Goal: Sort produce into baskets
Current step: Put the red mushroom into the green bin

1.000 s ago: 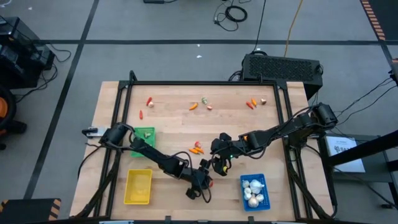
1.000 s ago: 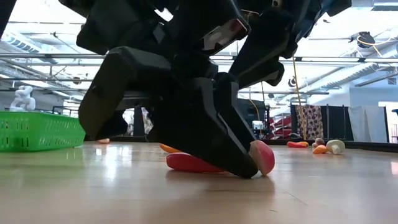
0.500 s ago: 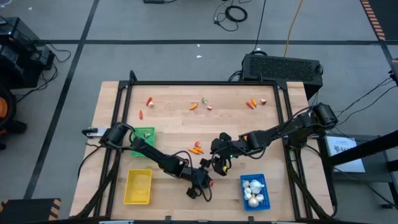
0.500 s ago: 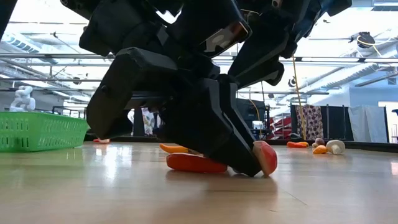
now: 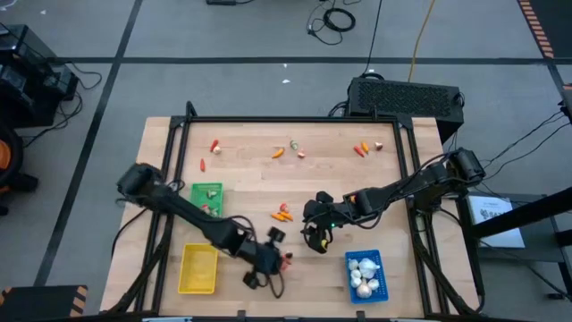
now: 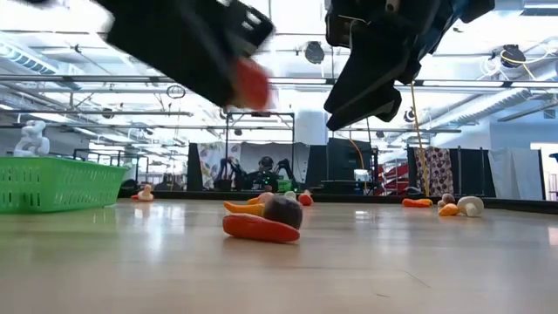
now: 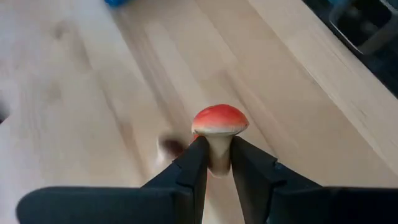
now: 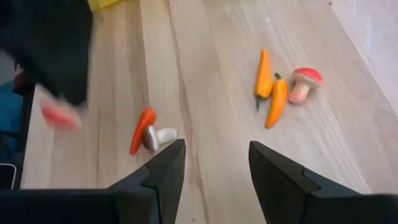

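Gripping a red-capped toy mushroom (image 7: 219, 127) by its pale stem, the left gripper (image 7: 216, 163) hangs clear above the tabletop (image 5: 250, 179), fingers clenched on either side of the stem, cap poking out past the tips. From above, it sits near the front edge, between the yellow basket (image 5: 198, 268) and the blue basket (image 5: 365, 274), a red speck at its tip. Low view shows it blurred, lifted off the wood.

Right gripper (image 8: 211, 163) hovers near mid-table, just behind the blue basket, jaws spread and holding nothing. Under it on the wood: a red-orange chili pepper touching a small grey-capped mushroom (image 8: 157, 136). Further off lie two orange chili peppers side by side, with another red-capped mushroom (image 8: 303, 82) just beside them.

Blue basket holds several white garlic bulbs (image 5: 363, 272). Green basket (image 5: 207, 197) sits at the left side, partly under the left arm; a few small items lie inside. Yellow basket looks bare inside from above.

More produce is scattered along the far edge: red bits (image 5: 215, 147) far left, an orange and pale cluster (image 5: 288, 150) in the centre, red-orange pieces (image 5: 362, 148) far right.
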You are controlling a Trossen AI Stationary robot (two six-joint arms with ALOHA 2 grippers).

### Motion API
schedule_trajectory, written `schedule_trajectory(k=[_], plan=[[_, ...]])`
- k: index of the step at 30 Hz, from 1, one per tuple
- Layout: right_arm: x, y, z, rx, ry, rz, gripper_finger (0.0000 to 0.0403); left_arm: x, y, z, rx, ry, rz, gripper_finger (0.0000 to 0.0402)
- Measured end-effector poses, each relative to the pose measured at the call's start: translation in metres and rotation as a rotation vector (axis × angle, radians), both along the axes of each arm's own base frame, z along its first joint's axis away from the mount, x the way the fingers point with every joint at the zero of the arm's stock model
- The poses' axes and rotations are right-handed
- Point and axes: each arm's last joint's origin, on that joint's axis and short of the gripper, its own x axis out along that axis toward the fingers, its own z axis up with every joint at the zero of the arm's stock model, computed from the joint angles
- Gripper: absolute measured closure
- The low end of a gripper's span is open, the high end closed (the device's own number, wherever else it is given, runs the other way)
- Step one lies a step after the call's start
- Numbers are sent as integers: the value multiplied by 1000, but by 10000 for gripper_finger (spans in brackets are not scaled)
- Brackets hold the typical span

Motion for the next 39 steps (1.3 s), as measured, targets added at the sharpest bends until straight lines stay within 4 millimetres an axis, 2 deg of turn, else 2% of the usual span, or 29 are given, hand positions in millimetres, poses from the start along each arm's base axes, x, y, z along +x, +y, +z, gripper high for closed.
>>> schedule_trajectory(k=[3, 7, 11, 14, 19, 26, 31, 39], plan=[[0, 0, 0, 3, -1, -3, 234, -25, 5, 25, 60, 48, 64, 326], [0, 0, 0, 15, 0, -17, 234, -62, 18, 46, 188, 158, 177, 326], [0, 0, 0, 15, 0, -17, 234, -95, 39, 67, 323, 215, 315, 326], [0, 0, 0, 18, -4, -20, 234, -115, 59, 75, 395, 209, 415, 326], [0, 0, 0, 18, -5, -21, 234, -141, 95, 65, 400, 234, 514, 325], [0, 0, 0, 15, -5, -18, 234, -173, 138, 29, 384, 364, 640, 325], [1, -1, 1, -14, -12, -41, 234, -170, 145, 23, 283, 409, 615, 325], [1, -2, 1, -23, -15, -52, 234, -168, 150, 21, 247, 451, 606, 325]])
